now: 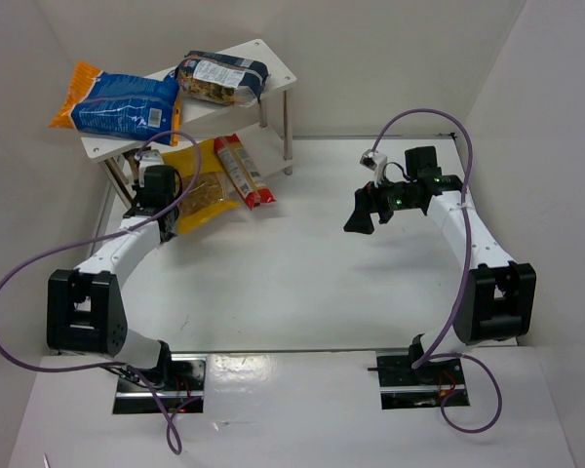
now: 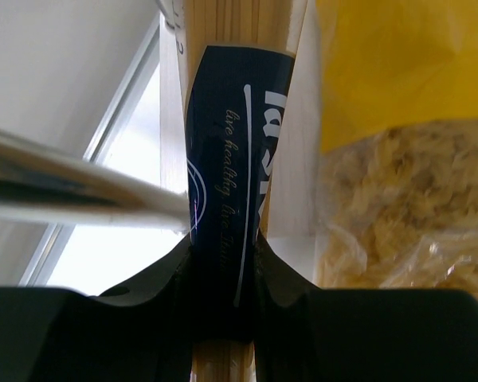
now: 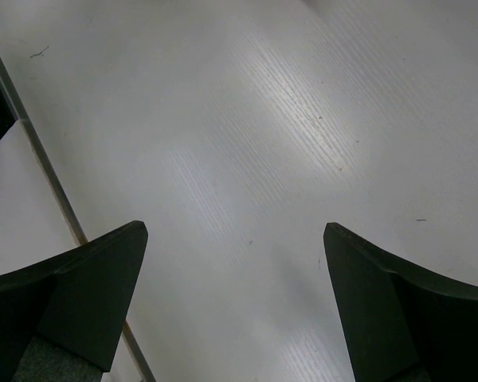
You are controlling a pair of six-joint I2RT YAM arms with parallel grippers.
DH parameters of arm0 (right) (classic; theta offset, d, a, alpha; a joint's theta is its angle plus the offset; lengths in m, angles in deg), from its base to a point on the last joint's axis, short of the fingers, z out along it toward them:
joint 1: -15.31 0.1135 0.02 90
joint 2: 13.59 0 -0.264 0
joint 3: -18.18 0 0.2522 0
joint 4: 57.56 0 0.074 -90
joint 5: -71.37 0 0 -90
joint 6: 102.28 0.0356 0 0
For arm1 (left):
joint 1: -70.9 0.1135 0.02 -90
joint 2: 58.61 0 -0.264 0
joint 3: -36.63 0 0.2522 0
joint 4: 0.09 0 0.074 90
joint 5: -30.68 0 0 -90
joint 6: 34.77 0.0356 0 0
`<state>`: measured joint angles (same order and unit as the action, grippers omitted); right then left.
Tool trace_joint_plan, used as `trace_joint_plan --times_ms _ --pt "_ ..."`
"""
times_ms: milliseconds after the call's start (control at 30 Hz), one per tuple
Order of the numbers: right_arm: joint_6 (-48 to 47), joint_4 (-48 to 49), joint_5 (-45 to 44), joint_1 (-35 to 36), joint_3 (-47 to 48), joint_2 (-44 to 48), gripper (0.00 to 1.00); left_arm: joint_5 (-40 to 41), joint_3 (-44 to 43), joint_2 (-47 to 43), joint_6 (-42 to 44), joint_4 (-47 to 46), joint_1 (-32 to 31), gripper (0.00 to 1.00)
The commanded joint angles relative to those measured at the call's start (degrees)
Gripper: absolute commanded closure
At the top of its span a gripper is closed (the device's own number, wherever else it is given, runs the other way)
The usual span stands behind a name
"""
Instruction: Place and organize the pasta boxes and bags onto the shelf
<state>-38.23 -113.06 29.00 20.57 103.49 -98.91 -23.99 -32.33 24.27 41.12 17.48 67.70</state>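
In the left wrist view my left gripper is shut on the golden spaghetti packet, gripping it across its dark blue label. The packet runs away from the jaws, beside the yellow bag. From above, that gripper sits at the front left of the white shelf, and the arm hides the packet. A blue-and-orange bag and a dark-blue-and-clear bag lie on the top board. The yellow bag and red packet lie on the lower tier. My right gripper hangs open over bare table.
A thin metal shelf leg crosses close to the left of my left gripper. White walls enclose the table on the left, back and right. Purple cables loop off both arms.
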Motion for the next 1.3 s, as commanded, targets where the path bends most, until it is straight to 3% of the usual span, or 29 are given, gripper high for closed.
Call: trace_joint_plan --times_ms 0,367,800,867,900,1033,1133,1200,1267 --pt "-1.47 -0.72 1.41 0.46 -0.45 0.77 0.0 3.6 -4.92 0.19 -0.74 -9.53 0.83 1.0" --pt "-2.52 -1.24 1.41 0.46 -0.45 0.77 0.0 6.15 -3.17 3.17 5.06 -18.4 0.83 1.0" --pt "-3.58 -2.3 2.46 0.46 -0.45 0.24 0.0 8.7 -2.63 5.81 6.99 -19.72 0.83 0.99" --pt "-4.1 -2.82 2.46 0.46 -0.45 0.24 0.0 8.09 -2.63 6.34 7.6 -19.72 0.83 0.94" --pt "-4.1 -2.82 2.46 0.46 -0.45 0.24 0.0 8.09 -2.63 6.86 7.6 -19.72 0.83 0.85" --pt "-4.1 -2.82 2.46 0.46 -0.45 0.24 0.0 7.48 -2.63 6.87 7.6 -19.72 0.83 0.79" --pt "-5.24 -3.87 2.99 0.46 -0.45 0.24 0.0 6.33 -2.63 6.87 8.13 -19.11 0.83 0.68" --pt "-6.47 -4.76 3.69 0.46 0.08 0.24 0.0 6.33 -2.63 6.87 8.13 -19.11 0.83 0.52" --pt "-6.48 -5.29 4.22 0.46 0.08 0.24 0.0 5.81 -2.63 6.87 8.66 -19.11 0.83 0.45"
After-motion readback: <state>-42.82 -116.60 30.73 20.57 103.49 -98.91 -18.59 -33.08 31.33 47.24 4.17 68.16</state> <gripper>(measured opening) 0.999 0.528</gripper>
